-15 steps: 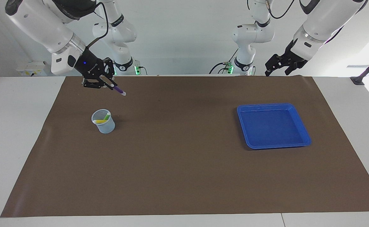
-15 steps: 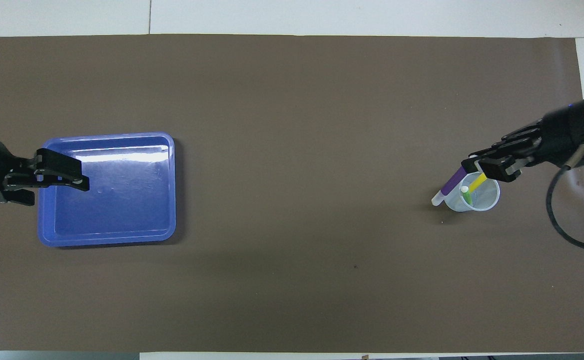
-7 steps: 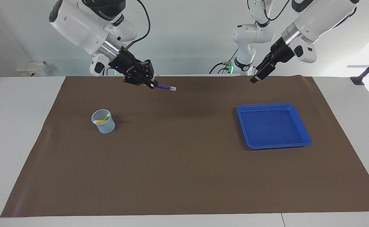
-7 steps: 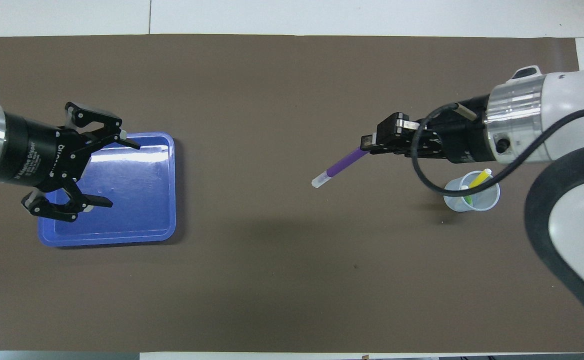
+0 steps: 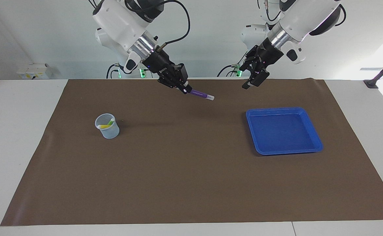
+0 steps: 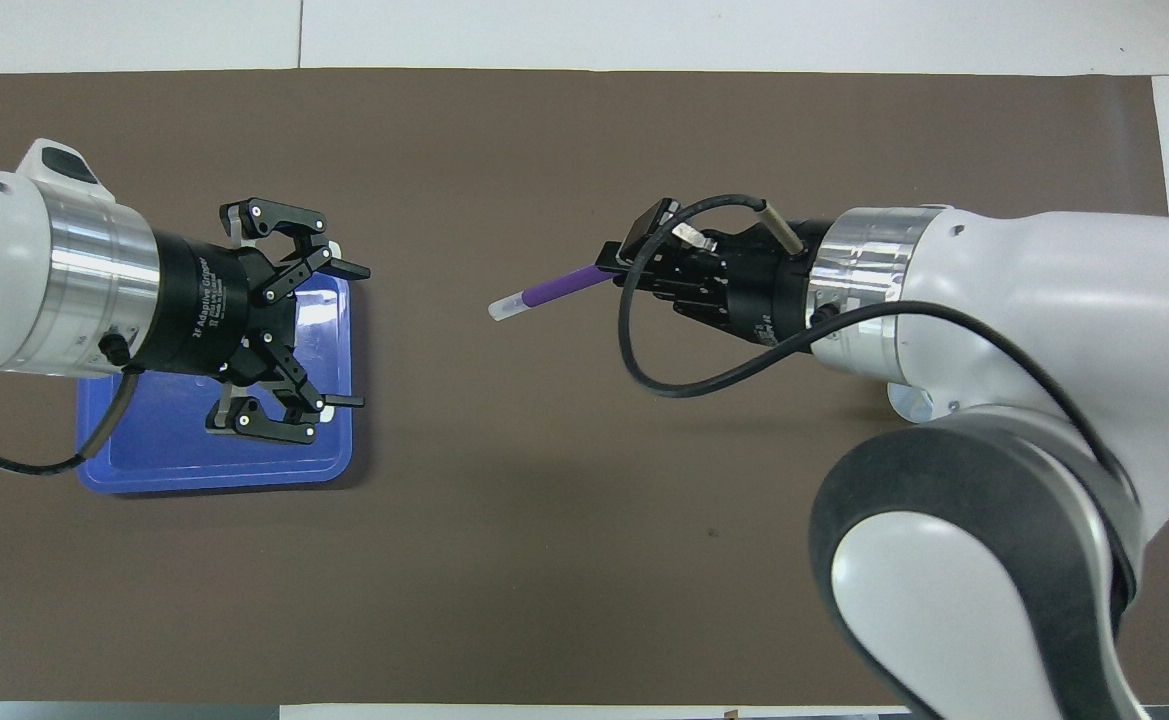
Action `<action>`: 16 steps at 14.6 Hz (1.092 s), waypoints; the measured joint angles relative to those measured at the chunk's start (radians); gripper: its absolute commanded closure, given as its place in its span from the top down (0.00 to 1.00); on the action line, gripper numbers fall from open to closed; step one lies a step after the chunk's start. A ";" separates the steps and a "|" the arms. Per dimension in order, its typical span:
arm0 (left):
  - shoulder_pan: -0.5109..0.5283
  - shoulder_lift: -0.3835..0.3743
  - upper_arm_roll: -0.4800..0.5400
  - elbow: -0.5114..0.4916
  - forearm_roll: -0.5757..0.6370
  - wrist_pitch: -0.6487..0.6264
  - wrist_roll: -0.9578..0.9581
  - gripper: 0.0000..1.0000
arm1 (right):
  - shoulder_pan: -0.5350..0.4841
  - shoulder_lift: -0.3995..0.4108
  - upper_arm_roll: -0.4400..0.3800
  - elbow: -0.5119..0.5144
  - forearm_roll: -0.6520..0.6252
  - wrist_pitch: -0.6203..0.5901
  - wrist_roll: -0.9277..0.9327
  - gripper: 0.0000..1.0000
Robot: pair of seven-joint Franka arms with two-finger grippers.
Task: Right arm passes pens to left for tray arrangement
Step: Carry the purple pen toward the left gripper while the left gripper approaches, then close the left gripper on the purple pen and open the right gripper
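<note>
While right gripper (image 5: 182,88) is carrying purple pen (image 5: 200,94) clamped tight, now over mat centre, away from cup (image 5: 107,126), left gripper (image 5: 253,76) is swinging in off tray (image 5: 314,137), jaws spread wide, empty. Handover approaching; green, yellow pens waiting in cup.
</note>
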 measured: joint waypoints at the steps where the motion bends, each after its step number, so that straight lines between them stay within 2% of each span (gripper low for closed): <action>1: -0.012 0.000 0.000 -0.014 -0.005 0.048 -0.044 1.00 | 0.031 -0.005 0.000 -0.019 0.001 0.049 0.038 0.00; 3: -0.028 0.000 -0.001 -0.044 -0.028 0.127 -0.081 1.00 | 0.105 -0.015 0.000 -0.059 0.001 0.155 0.123 0.00; 5: -0.046 0.001 -0.001 -0.073 -0.037 0.191 -0.106 1.00 | 0.157 -0.026 0.001 -0.092 0.001 0.201 0.171 0.00; 13: -0.091 0.005 -0.001 -0.114 -0.039 0.195 -0.148 0.99 | 0.173 -0.047 -0.005 -0.120 0.001 0.207 0.186 0.00; 16: -0.094 0.004 -0.002 -0.118 -0.040 0.192 -0.154 0.88 | 0.173 -0.047 -0.005 -0.120 0.001 0.207 0.186 0.00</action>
